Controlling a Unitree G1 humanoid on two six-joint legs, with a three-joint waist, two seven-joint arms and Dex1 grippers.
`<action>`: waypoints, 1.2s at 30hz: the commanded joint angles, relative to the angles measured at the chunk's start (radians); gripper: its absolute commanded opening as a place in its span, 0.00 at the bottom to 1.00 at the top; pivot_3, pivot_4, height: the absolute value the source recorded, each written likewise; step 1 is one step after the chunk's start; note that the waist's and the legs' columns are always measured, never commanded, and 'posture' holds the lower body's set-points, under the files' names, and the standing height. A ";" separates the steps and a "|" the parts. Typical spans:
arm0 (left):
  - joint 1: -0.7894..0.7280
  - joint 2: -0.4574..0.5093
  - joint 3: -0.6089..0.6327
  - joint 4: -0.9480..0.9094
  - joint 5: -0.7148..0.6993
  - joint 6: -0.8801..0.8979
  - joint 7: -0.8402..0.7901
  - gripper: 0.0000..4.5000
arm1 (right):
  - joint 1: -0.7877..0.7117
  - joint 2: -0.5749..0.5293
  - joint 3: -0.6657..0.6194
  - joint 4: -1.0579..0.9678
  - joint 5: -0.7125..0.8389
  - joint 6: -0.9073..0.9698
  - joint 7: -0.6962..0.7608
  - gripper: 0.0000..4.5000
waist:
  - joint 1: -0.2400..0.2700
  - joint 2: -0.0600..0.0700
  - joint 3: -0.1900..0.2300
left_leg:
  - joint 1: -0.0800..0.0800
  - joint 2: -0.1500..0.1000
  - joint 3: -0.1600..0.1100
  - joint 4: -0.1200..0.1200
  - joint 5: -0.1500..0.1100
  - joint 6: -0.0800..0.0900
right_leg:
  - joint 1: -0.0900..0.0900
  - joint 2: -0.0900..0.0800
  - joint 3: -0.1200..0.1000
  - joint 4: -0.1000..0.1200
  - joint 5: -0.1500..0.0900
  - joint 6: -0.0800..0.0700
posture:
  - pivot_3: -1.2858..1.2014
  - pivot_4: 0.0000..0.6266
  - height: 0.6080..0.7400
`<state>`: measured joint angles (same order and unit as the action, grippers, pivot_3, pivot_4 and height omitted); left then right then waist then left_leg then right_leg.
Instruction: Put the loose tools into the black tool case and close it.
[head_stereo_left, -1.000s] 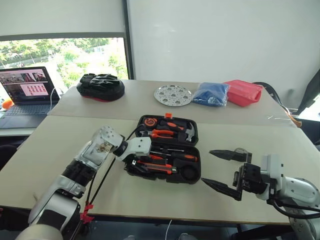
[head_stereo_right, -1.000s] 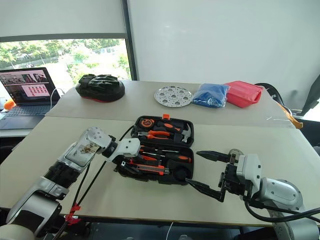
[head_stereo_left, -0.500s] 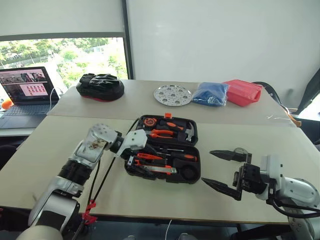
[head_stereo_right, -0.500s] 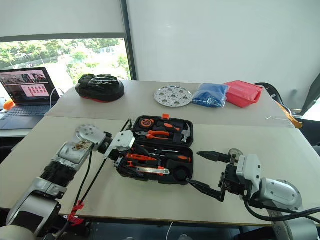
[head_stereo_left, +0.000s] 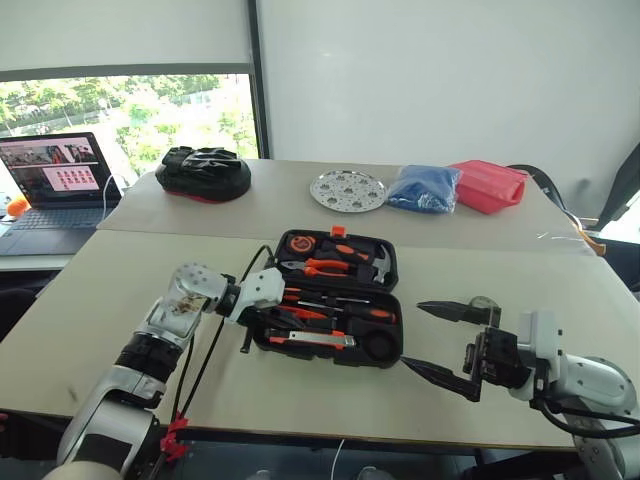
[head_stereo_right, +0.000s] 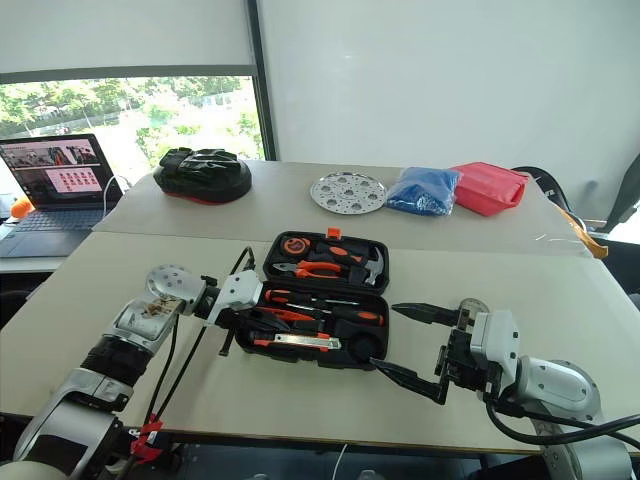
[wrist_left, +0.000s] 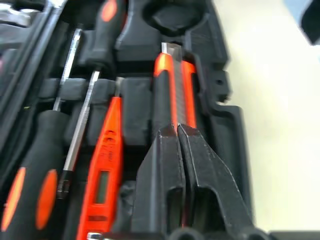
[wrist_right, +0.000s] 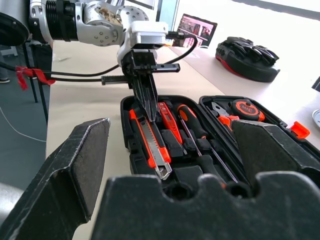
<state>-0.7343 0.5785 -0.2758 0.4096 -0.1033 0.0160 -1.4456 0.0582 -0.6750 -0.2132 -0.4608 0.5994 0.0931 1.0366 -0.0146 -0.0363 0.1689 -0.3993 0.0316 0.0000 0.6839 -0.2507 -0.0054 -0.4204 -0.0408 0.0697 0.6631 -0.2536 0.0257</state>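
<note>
- The black tool case (head_stereo_left: 335, 300) is seen lying open on the surface (head_stereo_left: 120, 330), tools seated in its recesses.
- The left pincer (wrist_left: 179, 131) is pressed together, empty, over the utility knife (wrist_left: 170, 90); the knife could be nudged out.
- The right pincer (head_stereo_left: 445, 342) is held apart beside the case; closing could be blocked by any proud tool.

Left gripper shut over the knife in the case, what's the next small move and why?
Probably press the utility knife down into its recess. The left gripper is shut, fingertips over the knife's handle end, apparently holding nothing. The round tape roll still lies outside the open black tool case, so closing the lid should wait.
</note>
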 joint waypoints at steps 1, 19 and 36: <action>0.006 -0.013 -0.013 0.018 0.033 -0.005 0.039 0.01 | -0.007 0.001 -0.014 -0.019 0.005 -0.020 -0.003 1.00 | 0.000 0.000 0.000 | 0.000 0.000 0.000 0.000 0.000 0.000 | 0.000 0.000 0.000 0.000 0.000 0.000 | 0.52 0.24 1.00; 0.109 -0.042 -0.116 -0.073 0.153 0.060 0.147 0.01 | -0.025 0.009 -0.002 -0.016 -0.003 -0.021 -0.026 1.00 | 0.003 0.009 -0.006 | 0.028 0.000 0.000 -0.004 -0.001 0.001 | 0.032 -0.001 0.000 -0.009 -0.006 0.010 | 0.52 0.24 1.00; 0.299 0.147 0.347 -0.102 -0.307 0.010 -0.044 0.89 | 0.391 0.056 -0.408 0.165 -0.032 -0.164 0.009 1.00 | -0.004 0.010 -0.006 | 0.012 0.000 0.001 -0.006 -0.003 0.005 | 0.017 -0.002 0.000 -0.013 -0.001 0.003 | 0.52 0.24 1.00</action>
<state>-0.4592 0.6890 0.0094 0.2926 -0.3639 0.0117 -1.4643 0.4180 -0.6354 -0.5519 -0.3201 0.5747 -0.0119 1.0435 -0.0190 -0.0267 0.1633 -0.3871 0.0319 0.0007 0.6783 -0.2540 -0.0007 -0.4037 -0.0423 0.0700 0.6503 -0.2550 0.0285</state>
